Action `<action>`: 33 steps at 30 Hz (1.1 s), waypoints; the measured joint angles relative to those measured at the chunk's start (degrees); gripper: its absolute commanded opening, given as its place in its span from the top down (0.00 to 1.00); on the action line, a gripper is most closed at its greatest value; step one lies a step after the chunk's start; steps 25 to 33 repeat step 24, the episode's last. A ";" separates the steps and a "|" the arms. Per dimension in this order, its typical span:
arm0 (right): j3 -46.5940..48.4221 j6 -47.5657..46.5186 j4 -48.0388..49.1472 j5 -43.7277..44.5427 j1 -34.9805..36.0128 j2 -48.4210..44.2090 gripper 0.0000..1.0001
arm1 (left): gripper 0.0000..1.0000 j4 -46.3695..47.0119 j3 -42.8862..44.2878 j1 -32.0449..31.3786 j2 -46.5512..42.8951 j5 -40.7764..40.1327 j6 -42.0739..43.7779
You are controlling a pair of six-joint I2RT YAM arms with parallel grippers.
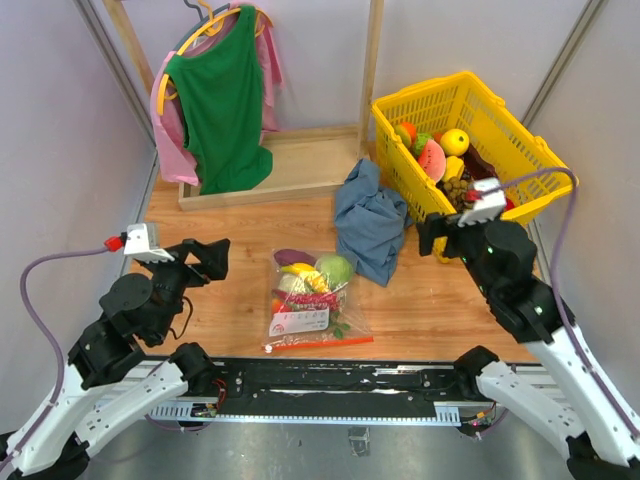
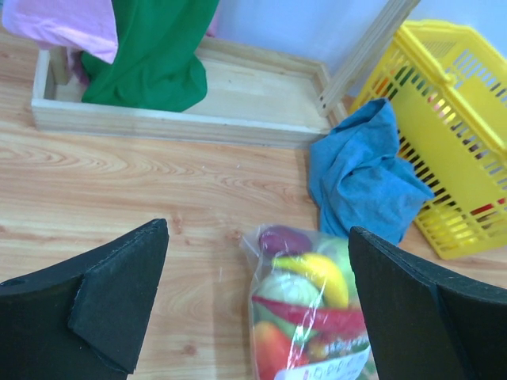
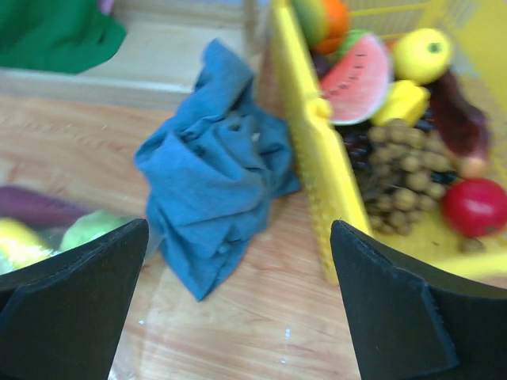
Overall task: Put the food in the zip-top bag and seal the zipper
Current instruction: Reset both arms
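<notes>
The zip-top bag point(image 1: 312, 300) lies flat on the wooden table between the arms. Its zipper point(image 1: 320, 344) runs along the near edge, below a white label. The food is inside it: a pale-green cabbage point(image 1: 335, 268), a purple piece point(image 1: 293, 257), a yellow banana point(image 2: 321, 273) and a red chili point(image 2: 317, 315). My left gripper point(image 1: 207, 258) hovers open to the left of the bag, and its fingers point(image 2: 119, 293) hold nothing. My right gripper point(image 1: 440, 238) is open over the table right of the bag, near the basket. Its fingers point(image 3: 396, 309) are empty too.
A crumpled blue-grey cloth point(image 1: 372, 222) lies just right of the bag's far end. A yellow lattice basket point(image 1: 500, 120) with more toy fruit stands at the back right. At the back left, a wooden rack base point(image 1: 290, 165) holds hanging green and pink garments.
</notes>
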 measured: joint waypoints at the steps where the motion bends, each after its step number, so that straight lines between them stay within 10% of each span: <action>1: -1.16 0.09 -0.35 2.45 0.00 -2.95 0.02 | 0.01 0.02 0.50 0.00 -0.68 0.26 0.00; 12: -8.28 -1.73 -1.66 17.31 0.00 -21.49 0.02 | 0.01 4.61 -2.82 0.00 -8.79 0.50 2.19; 33: -10.14 -3.76 -1.68 20.46 0.00 -23.96 0.02 | 0.01 6.58 -7.82 0.00 -8.72 -0.17 4.11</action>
